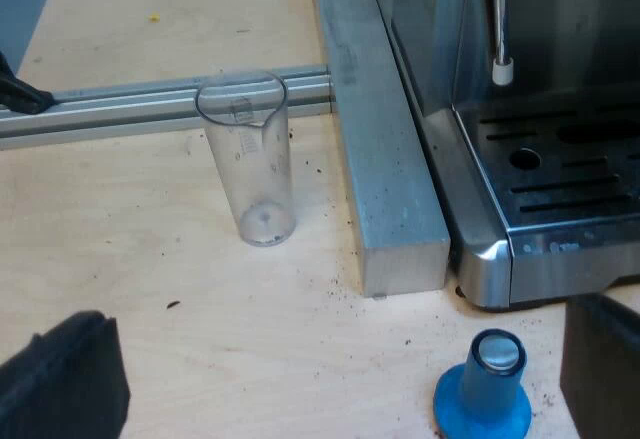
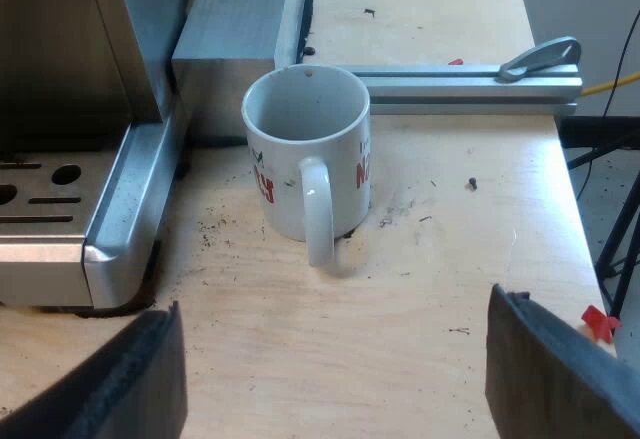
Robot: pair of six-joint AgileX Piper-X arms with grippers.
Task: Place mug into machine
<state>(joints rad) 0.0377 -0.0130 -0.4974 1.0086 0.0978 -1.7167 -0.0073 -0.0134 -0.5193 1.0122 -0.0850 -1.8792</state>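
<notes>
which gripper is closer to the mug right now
Right. The right gripper is open, the mug upright on the table just ahead of its fingers. The left gripper, also open, faces the measuring glass and blue tamper beside the espresso machine.

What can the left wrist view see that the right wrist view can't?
Left wrist view: a clear measuring glass standing upright on the table, and a blue tamper close to the machine's front corner.

Right wrist view: a white mug with red letters, standing on the table beside the machine, not on its tray, handle toward the camera.

Both: the espresso machine with its slotted tray, the metal block next to it, and the wooden table. The left hand and the right hand are both open and holding nothing.
</notes>
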